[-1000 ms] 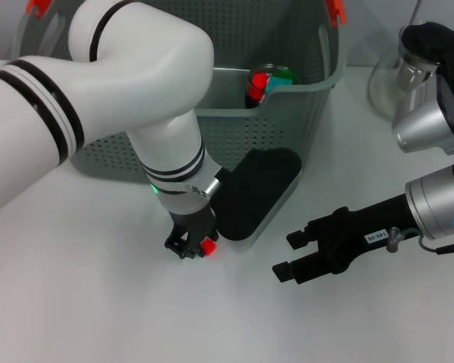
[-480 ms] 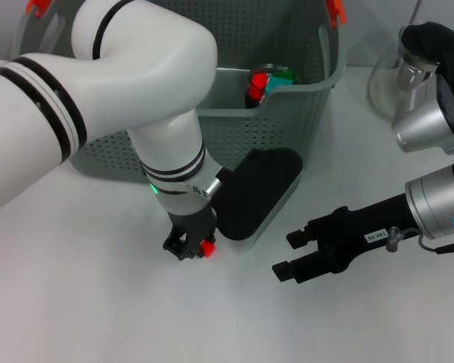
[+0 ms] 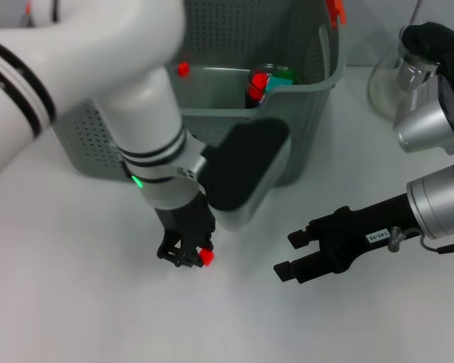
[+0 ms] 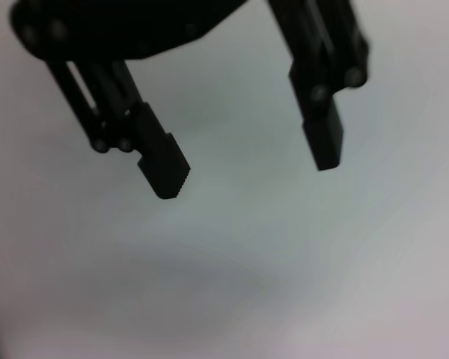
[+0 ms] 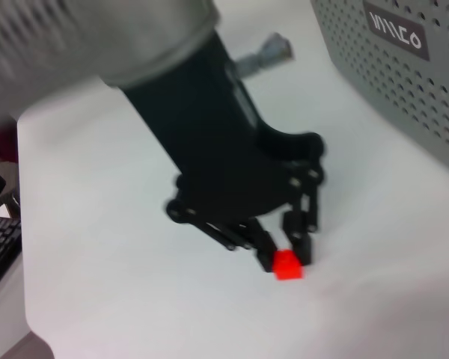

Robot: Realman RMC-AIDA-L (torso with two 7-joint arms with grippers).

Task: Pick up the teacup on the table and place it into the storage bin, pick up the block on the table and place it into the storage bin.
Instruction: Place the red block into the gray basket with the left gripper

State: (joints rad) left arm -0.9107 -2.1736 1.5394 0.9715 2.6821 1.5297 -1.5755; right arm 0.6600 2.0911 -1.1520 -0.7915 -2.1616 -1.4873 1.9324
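My left gripper holds a small red block (image 3: 206, 257) just over the white table in front of the storage bin (image 3: 303, 128). My left gripper (image 3: 183, 254) reaches down towards the table, fingers closed on the block. The left wrist view shows the right gripper (image 4: 245, 164) with only bare table between its fingers. Seen from the right wrist, the block (image 5: 287, 265) sits at the fingertips, on the side nearer that camera. A red and green item (image 3: 263, 82), apparently the teacup, lies inside the bin. My right gripper (image 3: 291, 255) hovers open to the block's right.
A glass jug (image 3: 393, 76) stands at the back right beside the bin. The bin's perforated wall with its black label (image 5: 393, 30) rises close behind the block. Open table lies to the front and left of the left gripper.
My left arm has swung left and toward the front, uncovering more of the bin's inside. The left gripper and the block have both shifted slightly forward. The right arm has not moved.
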